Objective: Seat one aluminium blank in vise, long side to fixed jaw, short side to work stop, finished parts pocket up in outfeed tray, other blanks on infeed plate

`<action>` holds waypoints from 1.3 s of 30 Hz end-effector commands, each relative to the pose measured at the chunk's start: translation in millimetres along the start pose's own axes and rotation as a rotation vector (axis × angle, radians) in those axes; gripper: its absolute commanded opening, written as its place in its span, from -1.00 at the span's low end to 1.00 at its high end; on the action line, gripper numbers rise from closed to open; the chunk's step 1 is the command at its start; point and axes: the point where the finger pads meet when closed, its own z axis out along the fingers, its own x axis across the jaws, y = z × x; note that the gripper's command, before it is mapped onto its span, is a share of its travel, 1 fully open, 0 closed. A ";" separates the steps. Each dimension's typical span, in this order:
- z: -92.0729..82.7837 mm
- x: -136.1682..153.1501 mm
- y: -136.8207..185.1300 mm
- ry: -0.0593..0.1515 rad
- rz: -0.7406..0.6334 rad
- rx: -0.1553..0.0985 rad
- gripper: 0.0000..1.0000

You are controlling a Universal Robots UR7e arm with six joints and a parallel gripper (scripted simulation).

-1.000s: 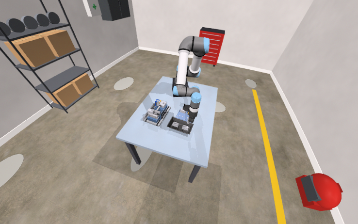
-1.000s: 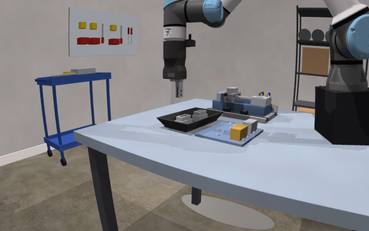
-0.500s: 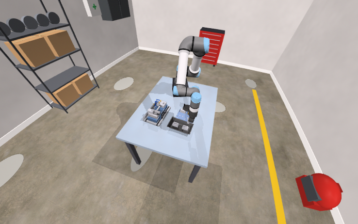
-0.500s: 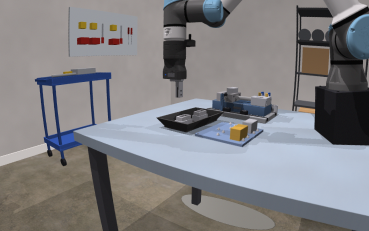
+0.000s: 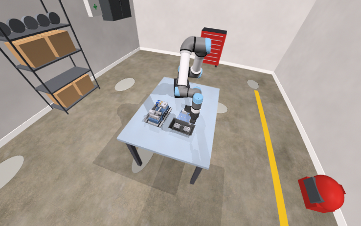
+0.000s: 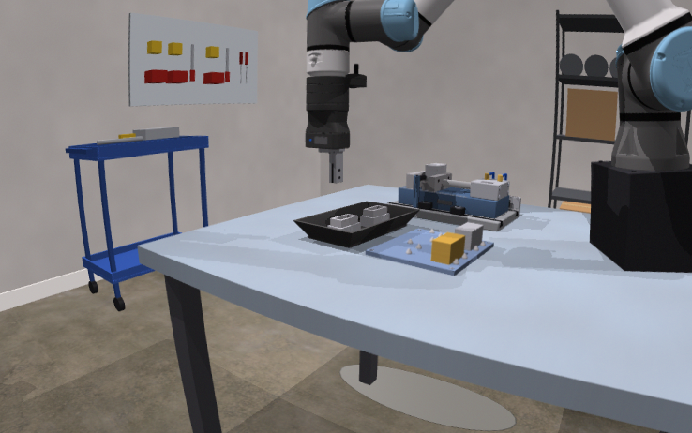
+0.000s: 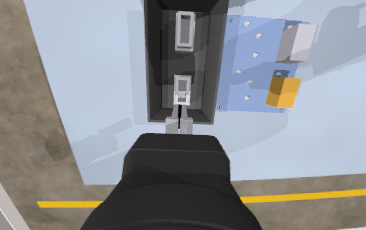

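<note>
We see the tool (image 6: 335, 175) hanging above the surface (image 6: 286, 286) with its fingers pressed together and nothing between them; in the wrist view it stands over the near end of the black outfeed tray (image 7: 153, 75). Two finished parts (image 7: 184, 30) (image 7: 181, 91) lie in that tray, apparently pocket up and flat on its floor, so we judge the outfeed requirement already met. Just beside the tray lies the blue infeed plate (image 7: 245, 60) with its small pins, carrying one grey aluminium blank (image 7: 296, 42) and one brass blank (image 7: 283, 92) at its far edge; whether either blank overhangs the edge we cannot tell. Beyond, the vise (image 6: 459, 196) stands on the surface; whether its opening already holds a blank is not resolvable from these views. We take the step in hand to be the start of loading the vise. The next move calls for spreading the fingers, travelling sideways to the aluminium blank, descending squarely over it clear of the pins, and gripping across its narrow faces so that its long side can later meet the fixed jaw.
</note>
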 end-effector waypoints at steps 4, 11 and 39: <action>-3.3 -0.5 0.2 -0.002 0.000 -0.001 -1.00; -9.8 -0.5 0.2 -0.002 0.000 -0.001 -1.00; -64.4 -0.4 0.2 -0.002 0.000 -0.001 -1.00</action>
